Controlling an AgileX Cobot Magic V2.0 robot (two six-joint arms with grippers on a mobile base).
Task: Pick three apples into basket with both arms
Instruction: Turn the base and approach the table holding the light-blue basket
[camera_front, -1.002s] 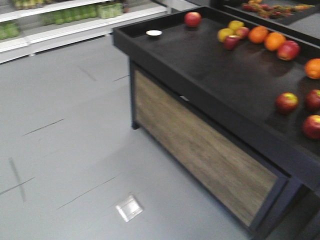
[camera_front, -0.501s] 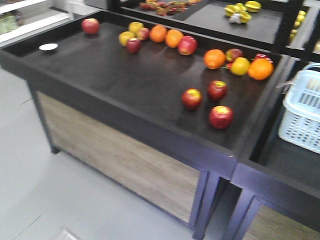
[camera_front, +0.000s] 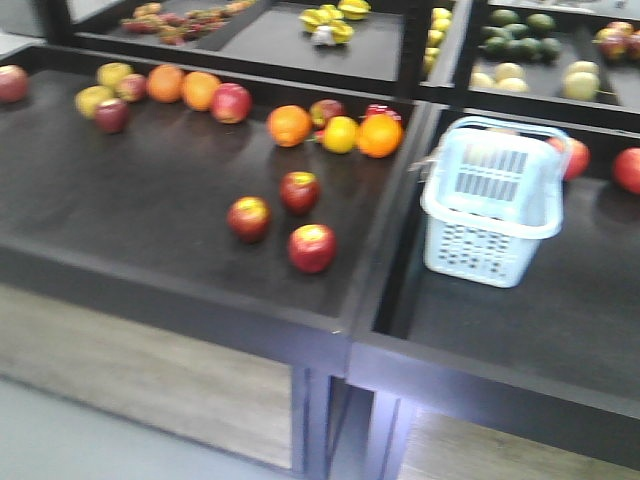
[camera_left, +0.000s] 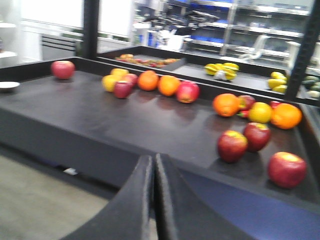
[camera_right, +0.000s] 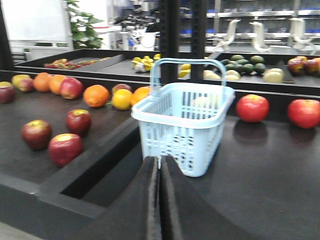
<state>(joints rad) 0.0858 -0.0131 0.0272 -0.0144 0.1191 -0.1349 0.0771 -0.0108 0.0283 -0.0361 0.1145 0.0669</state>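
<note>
Starting from your tools: the left gripper (camera_left: 153, 167) has its jaws pressed together, and so does the right gripper (camera_right: 160, 167); neither holds anything. Both hang short of the black table (camera_front: 150, 170), so no apple looks picked yet. Going in with the jaws closed would likely shove an apple and roll it toward the oranges (camera_front: 289, 125). A hard drop could tip the light basket (camera_front: 470, 255). The three apples (camera_front: 300, 191) lie close together near the front edge, in the bay left of the basket. They are dark red with yellow patches.
</note>
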